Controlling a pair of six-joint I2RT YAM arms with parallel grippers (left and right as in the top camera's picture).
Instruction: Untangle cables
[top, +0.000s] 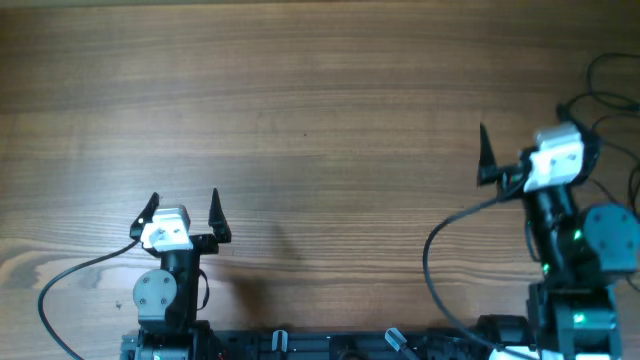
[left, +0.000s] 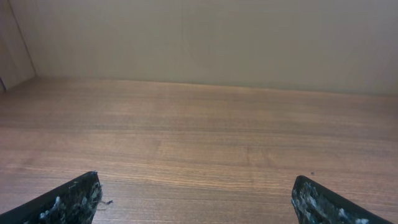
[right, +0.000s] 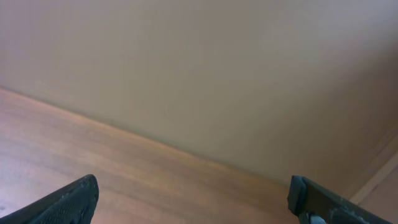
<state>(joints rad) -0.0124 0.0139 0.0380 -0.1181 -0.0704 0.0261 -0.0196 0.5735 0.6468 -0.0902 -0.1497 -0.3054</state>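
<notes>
Thin black cables (top: 612, 98) lie in loose loops at the table's far right edge, partly cut off by the frame and partly behind my right arm. My right gripper (top: 533, 135) is raised just left of them and open; in the right wrist view it (right: 193, 186) points at the wall with nothing between its fingers (right: 74, 202). My left gripper (top: 183, 205) sits near the front left, far from the cables. It is open, and in the left wrist view (left: 196, 186) only bare wood lies between its fingertips (left: 78, 199). Neither wrist view shows a cable.
The wooden table (top: 320, 100) stretches between the arms, and a beige wall (left: 205, 37) stands behind it. A thicker black arm cable (top: 432, 250) curves out from the right arm's base. Another arm cable (top: 60, 285) loops at the front left.
</notes>
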